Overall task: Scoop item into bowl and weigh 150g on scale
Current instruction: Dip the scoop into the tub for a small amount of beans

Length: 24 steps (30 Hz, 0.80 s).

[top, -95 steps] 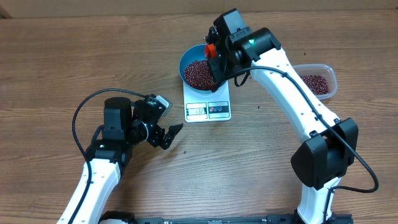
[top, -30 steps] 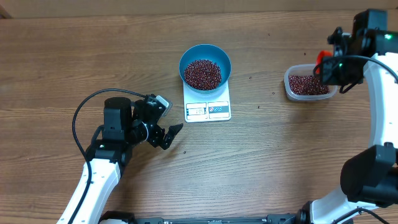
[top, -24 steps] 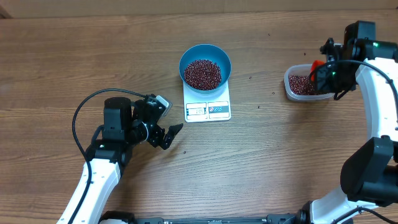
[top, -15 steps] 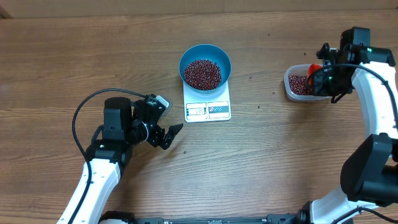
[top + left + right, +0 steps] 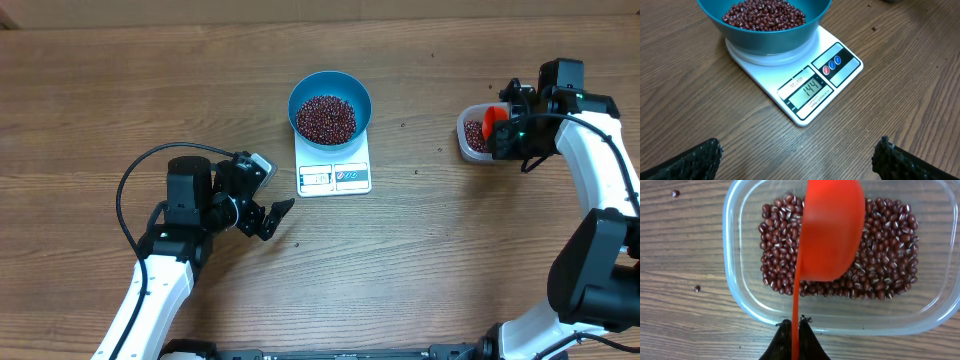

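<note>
Observed: right gripper (image 5: 795, 335) clenched on the handle of an orange scoop (image 5: 832, 230), held over beans (image 5: 880, 245) in the clear tub (image 5: 735, 280). The left gripper (image 5: 270, 218) is spread wide and empty, near the scale (image 5: 335, 178). The teal bowl (image 5: 300, 90), heaped with beans, sits on the scale; display reads 144.

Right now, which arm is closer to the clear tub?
Right. The right end effector is beside the clear tub, holding an orange scoop over it; the left end effector sits far off, beyond the scale.
</note>
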Tool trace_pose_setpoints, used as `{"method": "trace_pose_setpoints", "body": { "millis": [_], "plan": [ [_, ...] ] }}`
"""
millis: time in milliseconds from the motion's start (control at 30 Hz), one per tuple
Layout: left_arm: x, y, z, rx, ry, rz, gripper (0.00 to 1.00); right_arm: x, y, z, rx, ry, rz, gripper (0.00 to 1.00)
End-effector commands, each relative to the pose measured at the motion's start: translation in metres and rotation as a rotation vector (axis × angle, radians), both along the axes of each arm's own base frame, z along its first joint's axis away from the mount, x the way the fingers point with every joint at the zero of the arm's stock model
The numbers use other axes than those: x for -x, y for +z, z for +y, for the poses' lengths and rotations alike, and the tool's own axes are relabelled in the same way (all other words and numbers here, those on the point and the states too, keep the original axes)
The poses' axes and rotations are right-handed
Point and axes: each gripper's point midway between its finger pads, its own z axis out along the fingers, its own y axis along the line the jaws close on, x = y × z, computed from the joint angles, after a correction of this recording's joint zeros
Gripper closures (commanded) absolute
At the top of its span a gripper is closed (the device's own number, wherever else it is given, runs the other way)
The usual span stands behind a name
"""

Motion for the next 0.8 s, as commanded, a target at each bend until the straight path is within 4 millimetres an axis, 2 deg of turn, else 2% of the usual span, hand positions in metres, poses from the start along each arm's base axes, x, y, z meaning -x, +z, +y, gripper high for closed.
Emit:
{"method": "trace_pose_setpoints", "body": {
  "millis": [0, 333, 767],
  "plan": [
    [0.001, 0.001, -0.004, 0.012, -0.008, 0.005, 0.00, 0.000, -0.002, 0.002, -0.019, 0.006, 0.000, 0.96],
    [0.001, 0.001, -0.004, 0.012, -0.008, 0.005, 0.01, 0.002, -0.021, 0.003, -0.028, 0.005, 0.048, 0.96],
    [0.001, 0.001, -0.004, 0.012, -0.008, 0.005, 0.00, 0.002, -0.024, 0.010, -0.050, 0.018, 0.058, 0.96]
  ]
}}
